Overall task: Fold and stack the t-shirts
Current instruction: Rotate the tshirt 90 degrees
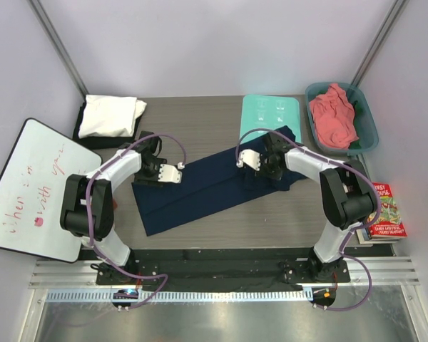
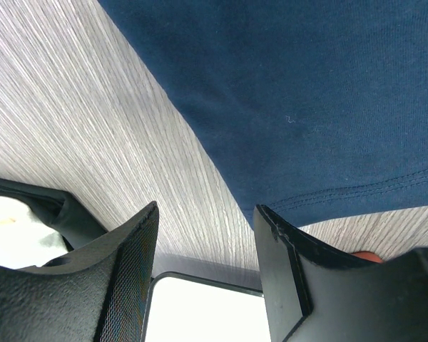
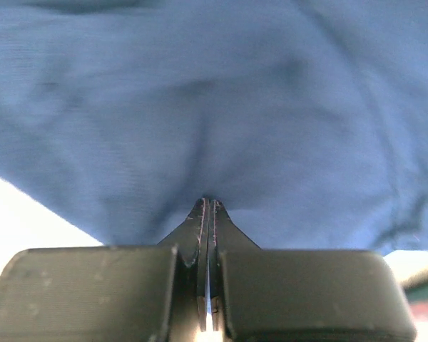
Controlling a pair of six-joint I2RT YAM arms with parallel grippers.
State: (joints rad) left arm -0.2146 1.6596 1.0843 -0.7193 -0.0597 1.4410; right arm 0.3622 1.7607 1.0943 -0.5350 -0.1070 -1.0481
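A dark navy t-shirt (image 1: pixel 207 187) lies in a long diagonal band across the table. My right gripper (image 1: pixel 266 169) is shut on a pinch of the navy t-shirt near its right end; in the right wrist view (image 3: pixel 208 201) the jaws are closed on navy cloth (image 3: pixel 221 107) that fills the frame. My left gripper (image 1: pixel 144 177) is open and empty at the shirt's left edge. In the left wrist view (image 2: pixel 207 210) its right finger (image 2: pixel 278 249) is beside the hemmed corner (image 2: pixel 307 128). A folded white t-shirt (image 1: pixel 113 115) lies on a black one (image 1: pixel 87 135) at back left. A salmon pink t-shirt (image 1: pixel 333 115) lies in the tub.
A teal tub (image 1: pixel 369 121) stands at back right and a mint-green board (image 1: pixel 271 112) beside it, partly under the navy shirt. A whiteboard (image 1: pixel 28 187) lies off the table's left edge, also in the left wrist view (image 2: pixel 200 313). Books (image 1: pixel 385 212) lie at the right.
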